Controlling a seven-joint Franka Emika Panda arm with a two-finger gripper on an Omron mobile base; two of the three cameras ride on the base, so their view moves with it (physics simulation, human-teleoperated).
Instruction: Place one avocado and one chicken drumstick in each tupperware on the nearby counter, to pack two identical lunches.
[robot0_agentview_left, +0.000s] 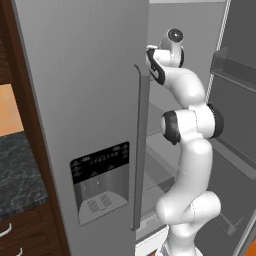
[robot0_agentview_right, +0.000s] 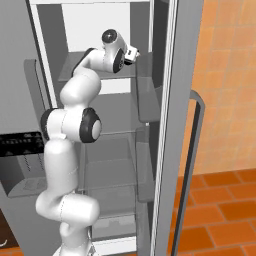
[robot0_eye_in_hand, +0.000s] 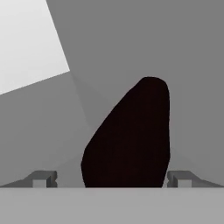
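Arm reaching high into the open fridge (robot0_agentview_right: 150, 100), hand at an upper shelf (robot0_agentview_right: 100, 75). Gripper (robot0_eye_in_hand: 112, 179) spread wide, fingertips (robot0_eye_in_hand: 43, 178) apart on either side of a dark, near-black avocado (robot0_eye_in_hand: 129, 140) lying on the grey shelf, not yet clamped. Strip of dark speckled counter (robot0_agentview_left: 17, 172) left of the closed fridge door (robot0_agentview_left: 85, 115), over brown drawers.
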